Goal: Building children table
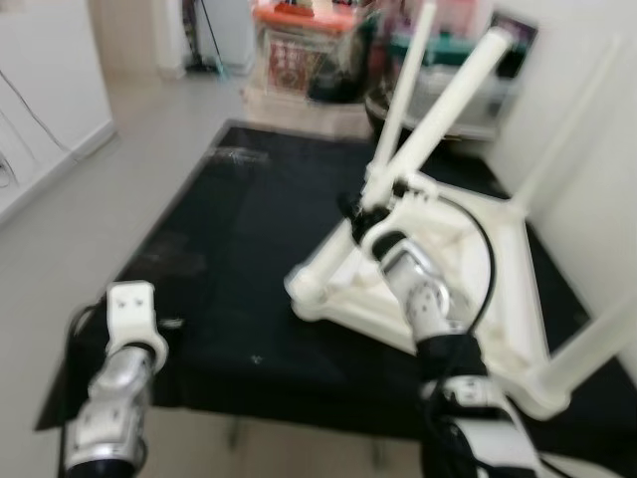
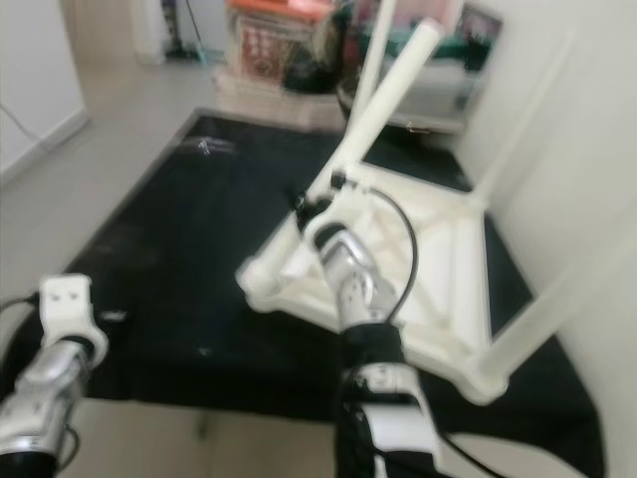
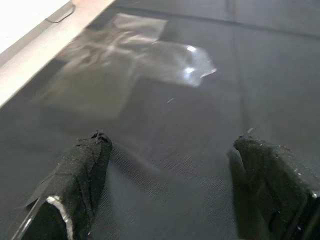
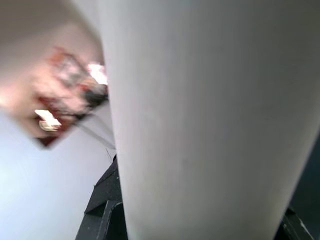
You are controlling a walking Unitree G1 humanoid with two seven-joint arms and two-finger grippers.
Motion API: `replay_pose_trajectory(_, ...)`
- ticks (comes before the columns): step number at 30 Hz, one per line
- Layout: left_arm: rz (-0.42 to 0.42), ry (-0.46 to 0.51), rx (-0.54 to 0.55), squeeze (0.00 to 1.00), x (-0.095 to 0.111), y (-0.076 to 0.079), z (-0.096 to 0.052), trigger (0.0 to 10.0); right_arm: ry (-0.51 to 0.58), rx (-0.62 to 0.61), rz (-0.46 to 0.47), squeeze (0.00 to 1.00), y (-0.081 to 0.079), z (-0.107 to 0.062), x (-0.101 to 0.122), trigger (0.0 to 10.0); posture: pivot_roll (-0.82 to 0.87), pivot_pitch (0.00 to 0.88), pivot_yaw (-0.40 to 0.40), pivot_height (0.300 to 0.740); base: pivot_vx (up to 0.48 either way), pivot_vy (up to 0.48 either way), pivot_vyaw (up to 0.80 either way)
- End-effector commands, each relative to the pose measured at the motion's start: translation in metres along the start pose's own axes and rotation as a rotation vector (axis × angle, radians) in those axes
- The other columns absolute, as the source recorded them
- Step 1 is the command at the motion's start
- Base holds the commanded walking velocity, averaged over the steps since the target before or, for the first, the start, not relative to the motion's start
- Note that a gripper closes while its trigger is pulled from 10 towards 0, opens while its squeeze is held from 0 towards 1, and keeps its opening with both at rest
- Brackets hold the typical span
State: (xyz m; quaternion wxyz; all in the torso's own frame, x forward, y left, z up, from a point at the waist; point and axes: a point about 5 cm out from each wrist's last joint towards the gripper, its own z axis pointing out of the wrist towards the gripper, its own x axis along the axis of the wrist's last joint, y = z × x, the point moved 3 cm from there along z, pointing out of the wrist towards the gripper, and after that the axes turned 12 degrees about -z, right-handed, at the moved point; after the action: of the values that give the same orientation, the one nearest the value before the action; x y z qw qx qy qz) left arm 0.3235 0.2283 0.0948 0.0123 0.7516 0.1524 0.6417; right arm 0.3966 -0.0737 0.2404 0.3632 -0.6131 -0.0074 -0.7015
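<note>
A white children's table lies upside down on the right half of a black mat, its legs pointing up. One thick leg leans away from the near left corner. My right gripper is at that leg's base, and the white leg sits close between its black fingers, so it is shut on it. My left gripper hovers low over the mat's near left part, fingers wide open with nothing between them.
A clear plastic bag lies flat on the mat ahead of the left gripper. Boxes and an orange-lidded bin stand beyond the mat's far edge. A white wall runs along the right, another along the left.
</note>
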Motion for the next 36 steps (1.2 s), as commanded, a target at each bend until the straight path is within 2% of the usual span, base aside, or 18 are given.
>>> replay_pose_trajectory(1,-0.023,-0.067,-0.018,0.0,-0.017,0.003,-0.003,10.0,0.087,0.106,0.016,0.0,-0.017,0.002,0.025,0.0,0.1,0.0,-0.144,0.74,0.0,0.0,0.0)
replay_pose_trajectory(2,-0.023,-0.067,-0.018,0.0,-0.017,0.003,-0.003,10.0,0.087,0.106,0.016,0.0,-0.017,0.002,0.025,0.0,0.1,0.0,-0.144,0.74,0.0,0.0,0.0)
replay_pose_trajectory(4,-0.023,-0.068,-0.026,0.0,-0.017,0.004,-0.003,10.0,0.136,0.191,0.004,0.0,-0.03,0.002,0.037,0.0,0.1,0.0,-0.144,0.74,0.0,0.0,0.0)
replay_pose_trajectory(6,-0.023,-0.07,-0.031,0.0,-0.017,0.005,-0.003,10.0,0.148,0.224,0.0,0.0,-0.035,0.002,0.04,0.0,0.11,0.0,-0.145,0.74,0.0,0.0,0.0)
replay_pose_trajectory(13,-0.031,-0.067,-0.076,0.0,-0.015,0.009,-0.003,10.0,0.135,0.336,-0.007,0.0,-0.052,-0.005,0.035,0.0,0.11,0.0,-0.141,0.74,0.0,0.0,0.0)
replay_pose_trajectory(23,-0.028,-0.072,-0.091,0.0,-0.017,0.012,-0.003,10.0,0.132,0.368,-0.026,0.0,-0.055,-0.008,0.034,0.0,0.11,0.0,-0.138,0.74,0.0,0.0,0.0)
replay_pose_trajectory(27,-0.028,-0.075,-0.102,0.0,-0.018,0.014,-0.003,10.0,0.122,0.368,-0.08,0.0,-0.053,-0.009,0.03,0.0,0.11,0.0,-0.135,0.74,0.0,0.0,0.0)
replay_pose_trajectory(36,-0.037,-0.083,-0.137,0.0,-0.018,0.019,-0.004,10.0,0.116,0.388,-0.133,0.0,-0.055,-0.012,0.027,0.0,0.1,0.0,-0.132,0.74,0.0,0.0,0.0)
